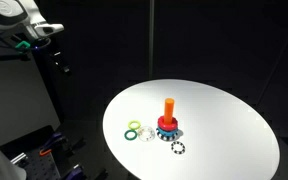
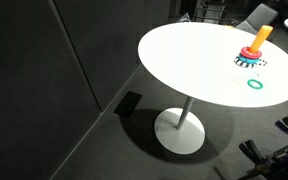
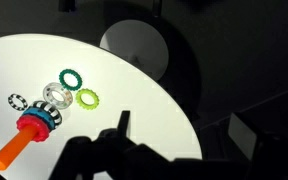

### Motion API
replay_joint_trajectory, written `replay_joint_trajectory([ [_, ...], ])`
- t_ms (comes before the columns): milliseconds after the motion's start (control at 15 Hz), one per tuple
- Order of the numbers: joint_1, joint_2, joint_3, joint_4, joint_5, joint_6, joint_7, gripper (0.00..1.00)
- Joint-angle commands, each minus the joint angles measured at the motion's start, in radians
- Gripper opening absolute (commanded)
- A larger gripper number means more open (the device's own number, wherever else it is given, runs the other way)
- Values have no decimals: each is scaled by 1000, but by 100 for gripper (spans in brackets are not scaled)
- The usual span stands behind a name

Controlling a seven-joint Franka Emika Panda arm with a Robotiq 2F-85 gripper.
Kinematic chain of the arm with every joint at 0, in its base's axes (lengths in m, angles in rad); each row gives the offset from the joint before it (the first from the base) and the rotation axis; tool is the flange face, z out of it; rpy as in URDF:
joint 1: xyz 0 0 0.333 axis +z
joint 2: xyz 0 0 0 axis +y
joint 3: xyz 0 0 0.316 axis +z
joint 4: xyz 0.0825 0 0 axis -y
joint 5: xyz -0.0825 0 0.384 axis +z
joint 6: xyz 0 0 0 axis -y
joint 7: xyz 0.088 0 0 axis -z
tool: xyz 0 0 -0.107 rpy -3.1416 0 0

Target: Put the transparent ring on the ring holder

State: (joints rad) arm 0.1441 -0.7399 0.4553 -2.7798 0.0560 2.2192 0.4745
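Note:
The transparent ring (image 3: 56, 95) lies flat on the white round table (image 3: 114, 70), a faint whitish outline between a dark green ring (image 3: 70, 77), a yellow-green ring (image 3: 87, 98) and the ring holder (image 3: 34, 125). It also shows faintly in an exterior view (image 1: 147, 133). The ring holder is an orange peg on a red-and-blue base, seen in both exterior views (image 1: 168, 120) (image 2: 254, 45). A black ring with white dots (image 3: 19, 100) lies beside the base. My gripper (image 3: 182, 125) is open and empty, high above the table's edge and away from the rings (image 1: 46, 30).
The table (image 1: 224, 120) stands on a single pedestal with a round foot (image 2: 180, 132) on dark floor. Dark walls or curtains surround it. Equipment and cables lie on the floor near the table (image 1: 44, 150).

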Motion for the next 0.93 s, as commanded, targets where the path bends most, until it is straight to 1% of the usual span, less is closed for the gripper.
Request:
replay_joint_trajectory([
  [0, 16, 4, -16, 1, -15, -2, 11, 100],
  [267, 16, 4, -16, 1, -15, -2, 11, 100],
  [533, -27, 20, -18, 5, -42, 10, 38, 100],
  [867, -84, 62, -40, 2, -67, 44, 50, 100],
])
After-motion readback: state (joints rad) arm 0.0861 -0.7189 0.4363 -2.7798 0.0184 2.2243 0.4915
